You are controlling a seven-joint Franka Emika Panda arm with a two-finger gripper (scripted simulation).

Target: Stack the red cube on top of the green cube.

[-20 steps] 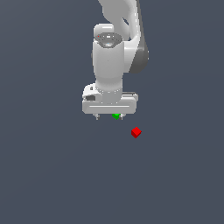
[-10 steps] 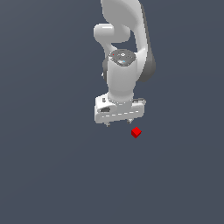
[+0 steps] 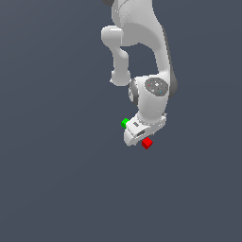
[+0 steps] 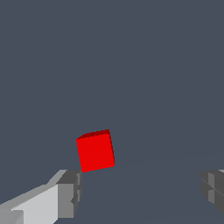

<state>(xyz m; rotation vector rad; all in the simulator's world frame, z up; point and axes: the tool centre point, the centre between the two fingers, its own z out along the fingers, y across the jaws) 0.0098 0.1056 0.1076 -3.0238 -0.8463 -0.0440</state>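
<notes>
The gripper hangs low over the dark table with its jaws spread wide and nothing between them; in the wrist view one finger shows close to the red cube and the other sits well apart at the far edge of the picture, so the hand is plainly released and not yet on anything. The red cube rests on the table just beside the gripper's lower end in the exterior view, on the exterior view's right of it; the wrist view shows it ahead of the fingers, not yet between them, and turned a little off square to them. The green cube peeps out on the other side of the gripper, near the red one but apart from it, half hidden by the white housing.

The red cube looks to be a small, stiff, light block with flat plain faces; it should neither bend nor crush, though so small a thing may skid or twist if one finger meets it first. The best hold would be across two opposite flat sides, low and centred, with the fingers squared to those faces; a pinch on the corners would likely spin it out.
</notes>
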